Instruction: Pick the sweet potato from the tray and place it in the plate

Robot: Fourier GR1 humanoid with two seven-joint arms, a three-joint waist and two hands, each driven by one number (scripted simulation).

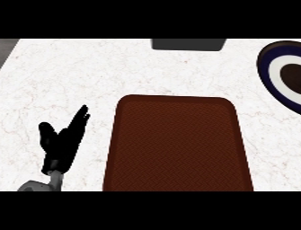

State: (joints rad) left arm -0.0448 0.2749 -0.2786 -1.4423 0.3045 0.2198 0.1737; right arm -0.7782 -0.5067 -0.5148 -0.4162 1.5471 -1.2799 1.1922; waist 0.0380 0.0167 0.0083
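Brown tray (pixel 177 143) looks bare, we see no sweet potato anywhere. Left hand (pixel 61 143) rests with fingers apart; right hand's out of view by the plate (pixel 272 78), so a release could miss.

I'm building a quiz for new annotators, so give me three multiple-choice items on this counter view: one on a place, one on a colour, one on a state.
1. Where is the plate relative to the tray?
A. Beyond it, to the right
B. On it
C. Left of it

2. What colour is the tray?
A. Green
B. Reddish brown
C. White

3. How is the left hand?
A. Curled round a cup
B. Flat on the tray
C. Open, holding nothing

Answers:
1 A: the plate sits at the view's upper right edge, off the tray.
2 B: its whole surface is reddish brown.
3 C: its fingers are straight and point up, left of the tray.
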